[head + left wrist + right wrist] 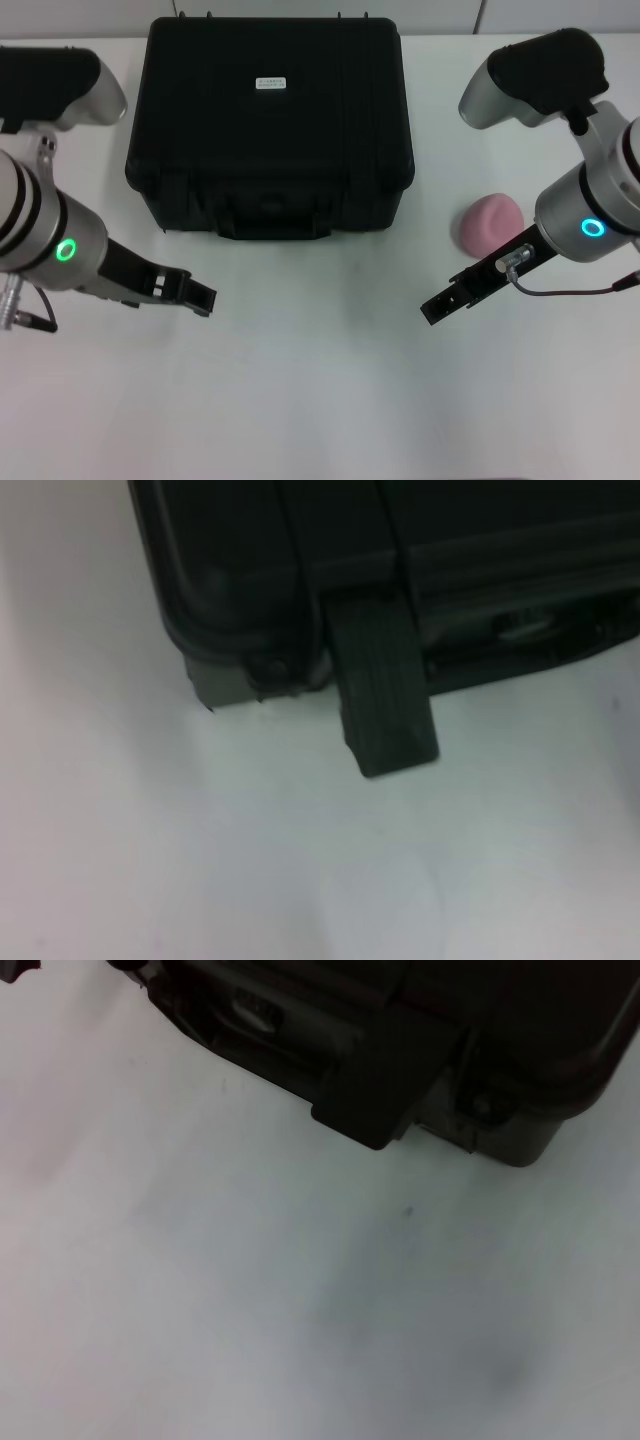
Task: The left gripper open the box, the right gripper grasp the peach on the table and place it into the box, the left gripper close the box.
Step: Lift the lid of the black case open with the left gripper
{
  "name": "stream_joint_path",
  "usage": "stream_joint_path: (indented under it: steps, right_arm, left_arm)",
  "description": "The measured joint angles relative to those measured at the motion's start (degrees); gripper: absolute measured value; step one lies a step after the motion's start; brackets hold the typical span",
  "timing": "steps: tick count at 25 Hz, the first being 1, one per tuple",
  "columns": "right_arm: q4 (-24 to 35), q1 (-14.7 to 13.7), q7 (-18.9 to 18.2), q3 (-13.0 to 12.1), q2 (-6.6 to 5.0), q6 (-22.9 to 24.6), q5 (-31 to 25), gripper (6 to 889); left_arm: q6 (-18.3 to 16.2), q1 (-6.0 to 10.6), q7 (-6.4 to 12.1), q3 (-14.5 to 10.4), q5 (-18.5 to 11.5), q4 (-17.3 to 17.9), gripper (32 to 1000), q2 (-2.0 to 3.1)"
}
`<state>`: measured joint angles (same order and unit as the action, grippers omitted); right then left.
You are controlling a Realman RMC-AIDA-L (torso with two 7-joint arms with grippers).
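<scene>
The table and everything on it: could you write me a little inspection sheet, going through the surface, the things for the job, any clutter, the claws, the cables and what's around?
Surface: white table, bare in front of the case.
Job's things: black box at the far middle, lid down, white label on top, front latches hanging loose. Pink peach lies on the table to the box's right, apart from it.
Clutter: nothing seen.
Grippers: left gripper low over the table, near the box's front left corner, holding nothing. Right gripper low over the table just in front of the peach, holding nothing.
Cables: thin cable loops off the right arm; another at the left arm.
Surroundings: pale wall behind the table.
</scene>
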<state>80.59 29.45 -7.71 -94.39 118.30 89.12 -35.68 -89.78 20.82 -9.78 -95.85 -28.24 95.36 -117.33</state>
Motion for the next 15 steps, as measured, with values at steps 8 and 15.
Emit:
stream_joint_path:
  steps: [8, 15]
  right_arm:
    - [-0.1, 0.1, -0.1, 0.0, 0.00, 0.0, 0.0, 852]
    - [-0.7, 0.6, -0.1, 0.0, 0.00, 0.0, 0.0, 852]
  left_arm:
    - [-1.4, 3.29, 0.49, 2.0, 4.0, 0.0, 856, 0.03]
    - [-1.2, 5.60, 0.53, 4.7, 3.8, -0.2, 856, -0.09]
